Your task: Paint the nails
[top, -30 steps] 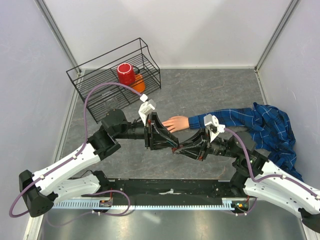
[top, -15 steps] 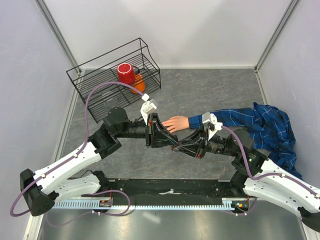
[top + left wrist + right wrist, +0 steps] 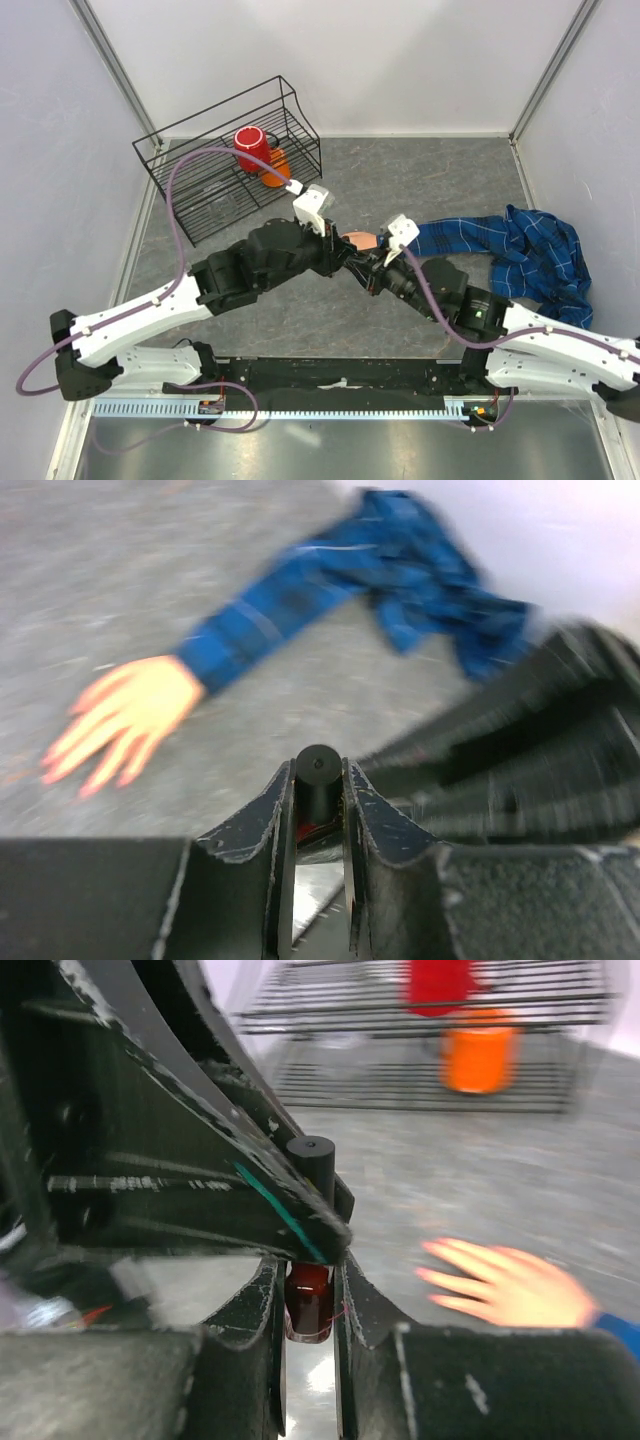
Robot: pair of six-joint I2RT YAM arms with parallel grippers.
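Observation:
A peach fake hand (image 3: 125,715) lies flat on the grey table, its blue plaid sleeve (image 3: 290,605) running back to the right. The nails are too blurred to make out. My two grippers meet just in front of the hand (image 3: 358,240). My right gripper (image 3: 308,1270) is shut on a small dark red polish bottle (image 3: 308,1300). My left gripper (image 3: 318,770) is shut on that bottle's black cap (image 3: 318,778) from the opposite side. In the top view the two grippers' bodies hide the bottle and most of the hand.
A black wire basket (image 3: 225,150) stands at the back left with a red cup (image 3: 250,147) and an orange thing (image 3: 277,165) in it. The rest of the plaid shirt (image 3: 540,260) lies bunched at the right. White walls close in on three sides.
Both grippers have moved away from the bases and now sit over the hand. The left gripper's jaws have come together on the black cap. The right one has stayed shut on the bottle.

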